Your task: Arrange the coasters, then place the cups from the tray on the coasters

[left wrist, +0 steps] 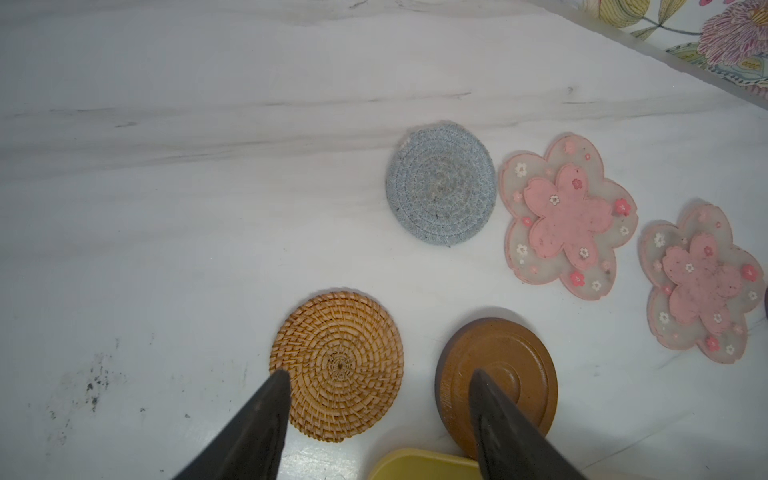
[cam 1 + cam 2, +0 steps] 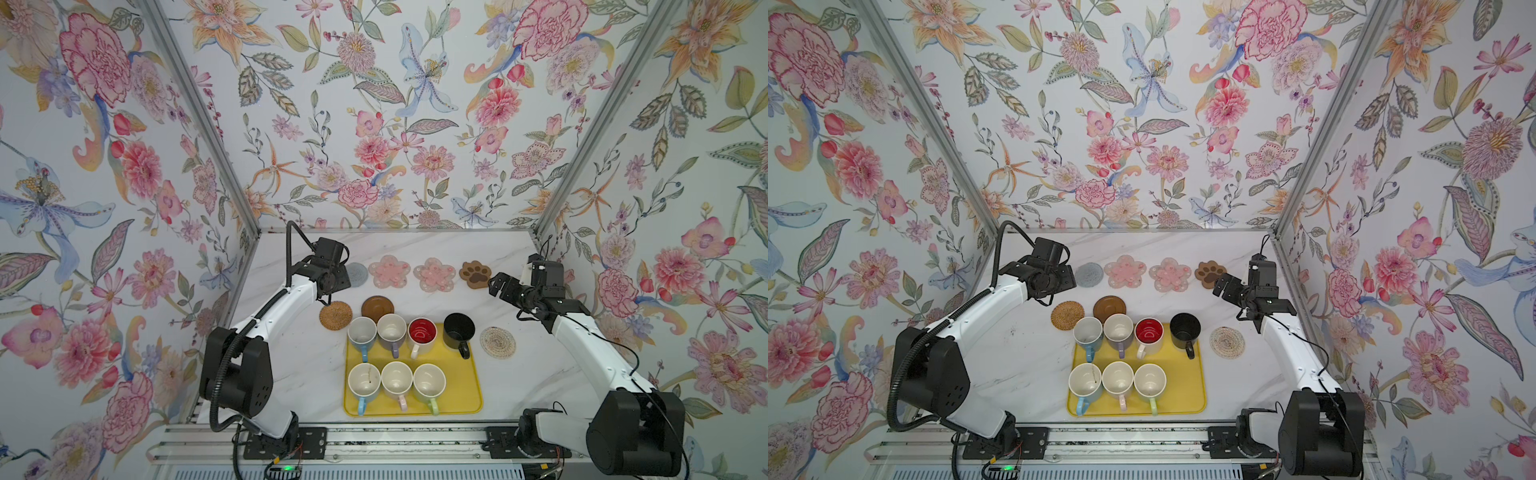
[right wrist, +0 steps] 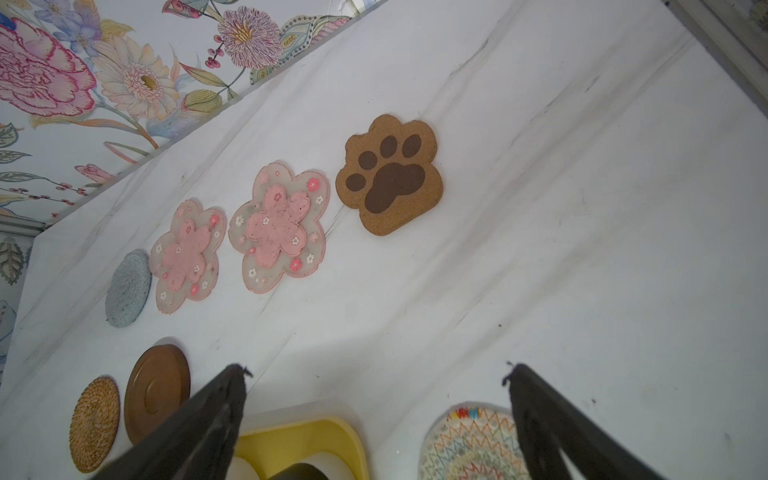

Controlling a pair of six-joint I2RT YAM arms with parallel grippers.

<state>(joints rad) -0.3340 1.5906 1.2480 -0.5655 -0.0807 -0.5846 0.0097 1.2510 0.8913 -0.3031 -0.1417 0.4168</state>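
Left gripper (image 1: 379, 374) half-open, empty, over rattan coaster (image 1: 340, 345) and wooden disc coaster (image 1: 519, 353). Right gripper (image 3: 374, 369) wide open, empty. Seven mugs (image 2: 396, 380) sit on yellow tray (image 2: 469, 386).

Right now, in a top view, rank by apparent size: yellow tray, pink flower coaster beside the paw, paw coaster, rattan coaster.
1. yellow tray
2. pink flower coaster beside the paw
3. rattan coaster and paw coaster: look alike, unranked.

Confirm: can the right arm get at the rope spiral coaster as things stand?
Probably yes. The rope spiral coaster lies bare on the table, on the right arm's side; the right gripper hangs open nearby. The black mug stands close alongside.
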